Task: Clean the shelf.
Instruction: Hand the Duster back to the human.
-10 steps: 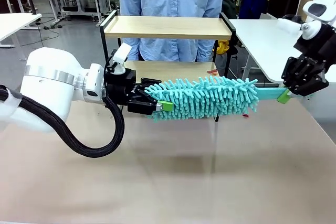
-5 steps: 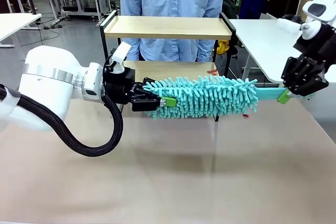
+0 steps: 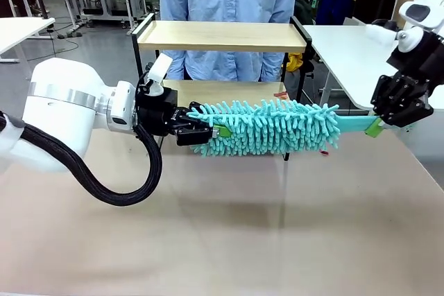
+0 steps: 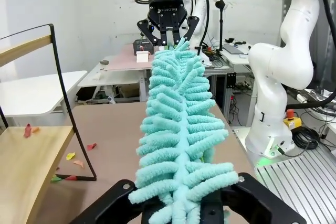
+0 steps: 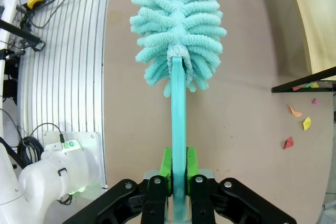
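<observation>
Just in front of the shelf [image 3: 220, 36], a teal duster [image 3: 267, 128] is hanging level above the brown table [image 3: 229, 233], spanning the gap between both arms. The shelf is standing at the far edge of the table, directly before a person in a blue shirt [image 3: 229, 5]. Small scraps of coloured paper [image 4: 27, 129] are lying on its lower board and on the table near its foot.

The left gripper [image 3: 208, 132] is clamping the fluffy tip of the duster, jaws mostly closed into the pile. The right gripper [image 3: 378, 127] is sitting around the flat handle [image 5: 178, 145]; in the right wrist view the green pads [image 5: 166, 162] are flanking the handle closely, but I cannot tell whether they are pressing it or slackening.

Handling judgement: the duster is looking light, its head soft and compressible, so a grip on the pile is likely to be spongy and prone to slip. The stiff plastic handle is the sound place to take hold. The shelf is looking light and easily pushed, so sweeping pressure is best kept gentle.

Compared with one second ago, the left arm is sitting almost where it was, and so is the duster tip. The right arm is showing no visible shift.
</observation>
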Controlling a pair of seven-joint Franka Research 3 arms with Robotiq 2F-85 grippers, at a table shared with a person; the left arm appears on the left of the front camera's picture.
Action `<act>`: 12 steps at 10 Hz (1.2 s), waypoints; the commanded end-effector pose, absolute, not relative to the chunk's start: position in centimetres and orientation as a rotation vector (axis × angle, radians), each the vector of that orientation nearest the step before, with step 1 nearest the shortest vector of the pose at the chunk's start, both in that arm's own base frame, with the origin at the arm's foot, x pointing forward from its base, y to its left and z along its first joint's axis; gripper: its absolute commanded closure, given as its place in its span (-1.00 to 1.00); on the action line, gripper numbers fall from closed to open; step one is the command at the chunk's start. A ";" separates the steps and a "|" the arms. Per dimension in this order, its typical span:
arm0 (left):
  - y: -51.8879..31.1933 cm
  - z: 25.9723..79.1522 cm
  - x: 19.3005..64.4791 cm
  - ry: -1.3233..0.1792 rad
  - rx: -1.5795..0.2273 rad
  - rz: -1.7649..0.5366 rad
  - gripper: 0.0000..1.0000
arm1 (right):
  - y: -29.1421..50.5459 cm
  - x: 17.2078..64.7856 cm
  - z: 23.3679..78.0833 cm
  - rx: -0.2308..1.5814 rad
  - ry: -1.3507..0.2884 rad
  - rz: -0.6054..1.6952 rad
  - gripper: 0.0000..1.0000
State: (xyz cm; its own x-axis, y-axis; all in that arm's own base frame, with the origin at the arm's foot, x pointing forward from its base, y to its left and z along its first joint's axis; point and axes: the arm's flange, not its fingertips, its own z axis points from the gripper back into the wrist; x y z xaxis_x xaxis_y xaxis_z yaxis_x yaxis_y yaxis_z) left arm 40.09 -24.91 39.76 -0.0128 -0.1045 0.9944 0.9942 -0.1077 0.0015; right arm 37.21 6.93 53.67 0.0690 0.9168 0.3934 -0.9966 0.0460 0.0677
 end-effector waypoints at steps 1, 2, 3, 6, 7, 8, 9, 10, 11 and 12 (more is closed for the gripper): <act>-24.9 39.8 40.0 -1.080 -1.214 -1.353 1.00 | 6.9 37.2 53.7 0.361 -0.272 1.488 -0.38; -24.9 39.8 40.0 -1.080 -1.214 -1.353 1.00 | 6.1 36.8 54.7 0.415 -0.311 1.465 -0.39; -24.9 39.8 40.0 -1.080 -1.214 -1.353 1.00 | 4.6 36.5 56.0 0.489 -0.357 1.411 -1.00; -24.9 39.8 40.0 -1.080 -1.214 -1.353 1.00 | -1.8 36.3 58.3 0.697 -0.519 1.173 -0.86; -24.9 39.8 40.0 -1.080 -1.214 -1.353 1.00 | -4.3 36.3 58.2 0.758 -0.567 1.064 -1.00; -24.9 39.8 40.0 -1.080 -1.214 -1.353 1.00 | -6.8 36.5 57.6 0.835 -0.612 0.942 -1.00; -24.9 39.8 40.0 -1.080 -1.214 -1.353 1.00 | -8.6 36.3 56.8 0.878 -0.659 0.859 -1.00; -24.9 39.8 40.0 -1.080 -1.214 -1.353 1.00 | -9.9 35.5 56.7 0.900 -0.697 0.801 -1.00; -24.9 39.8 40.0 -1.080 -1.214 -1.353 1.00 | -10.4 35.2 56.4 0.917 -0.715 0.774 -1.00; -24.9 39.8 40.0 -1.080 -1.214 -1.353 1.00 | -9.9 35.2 56.4 0.914 -0.711 0.783 -1.00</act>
State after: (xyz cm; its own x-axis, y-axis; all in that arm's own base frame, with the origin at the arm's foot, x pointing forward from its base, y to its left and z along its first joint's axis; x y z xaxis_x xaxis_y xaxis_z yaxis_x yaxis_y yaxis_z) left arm 40.02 -24.92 39.55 -0.0119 -0.1105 0.9938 0.9934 -0.1143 -0.0009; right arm 35.40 -11.79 56.18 0.5263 0.2978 0.7965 -0.8289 0.3886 0.4024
